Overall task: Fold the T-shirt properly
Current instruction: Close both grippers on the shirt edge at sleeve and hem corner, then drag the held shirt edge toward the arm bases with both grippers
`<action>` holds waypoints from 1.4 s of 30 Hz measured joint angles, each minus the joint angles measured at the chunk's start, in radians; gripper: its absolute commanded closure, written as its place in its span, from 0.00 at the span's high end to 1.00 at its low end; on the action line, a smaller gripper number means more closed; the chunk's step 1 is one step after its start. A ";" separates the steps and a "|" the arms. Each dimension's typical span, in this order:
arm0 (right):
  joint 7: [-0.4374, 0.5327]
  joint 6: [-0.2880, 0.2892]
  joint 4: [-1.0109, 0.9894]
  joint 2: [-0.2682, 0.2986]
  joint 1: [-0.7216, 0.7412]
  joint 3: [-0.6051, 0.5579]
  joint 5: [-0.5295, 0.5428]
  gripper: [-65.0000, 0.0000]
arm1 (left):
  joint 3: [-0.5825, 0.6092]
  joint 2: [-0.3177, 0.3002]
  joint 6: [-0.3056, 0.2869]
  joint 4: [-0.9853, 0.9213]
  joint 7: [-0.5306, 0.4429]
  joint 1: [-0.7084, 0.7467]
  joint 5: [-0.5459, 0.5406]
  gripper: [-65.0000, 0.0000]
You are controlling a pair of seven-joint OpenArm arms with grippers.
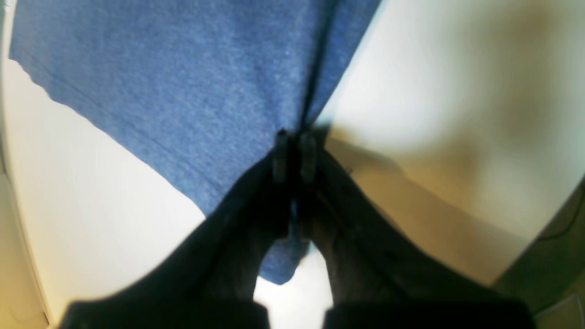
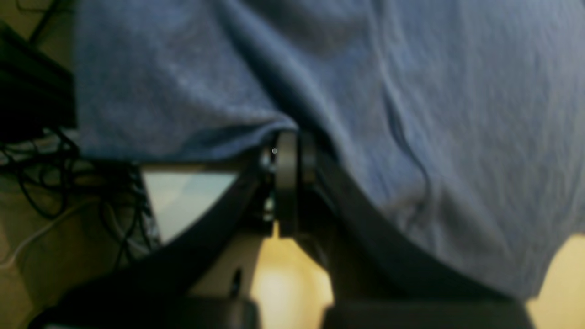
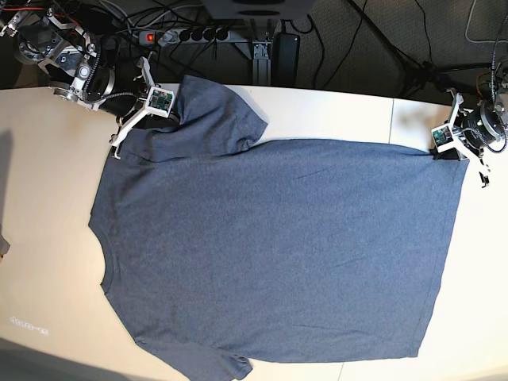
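Note:
The blue-grey T-shirt point(image 3: 270, 246) lies spread flat on the pale table point(image 3: 48, 198), plain side up, with the neck to the left and the hem to the right; no lettering shows. My right gripper point(image 3: 169, 113) is at the far left sleeve and is shut on its edge; in the right wrist view the gripper point(image 2: 292, 144) pinches the T-shirt point(image 2: 411, 91). My left gripper point(image 3: 441, 151) is at the far right hem corner. In the left wrist view it point(image 1: 295, 137) is shut on a raised fold of the T-shirt point(image 1: 192, 87).
A power strip point(image 3: 186, 34) and tangled cables lie behind the table's far edge. A seam point(image 3: 393, 119) crosses the table near the right. The near sleeve point(image 3: 218, 365) lies close to the table's front edge.

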 measured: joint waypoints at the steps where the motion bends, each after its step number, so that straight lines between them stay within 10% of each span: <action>1: -0.023 0.001 0.013 0.000 -0.002 0.011 0.018 0.00 | -0.013 0.000 -0.003 0.006 0.003 0.006 0.001 0.00; 8: -0.066 0.005 0.086 0.000 -0.006 0.105 0.075 0.00 | -0.119 0.003 -0.099 0.059 0.030 0.012 -0.096 0.00; 30: -0.112 0.088 0.011 -0.003 0.240 0.173 0.192 0.00 | -0.184 0.000 -0.108 0.063 0.035 -0.116 -0.196 0.00; 42: -0.107 0.114 -0.156 -0.043 0.447 0.008 0.199 0.00 | 0.100 0.008 -0.119 -0.154 0.023 -0.409 -0.174 0.00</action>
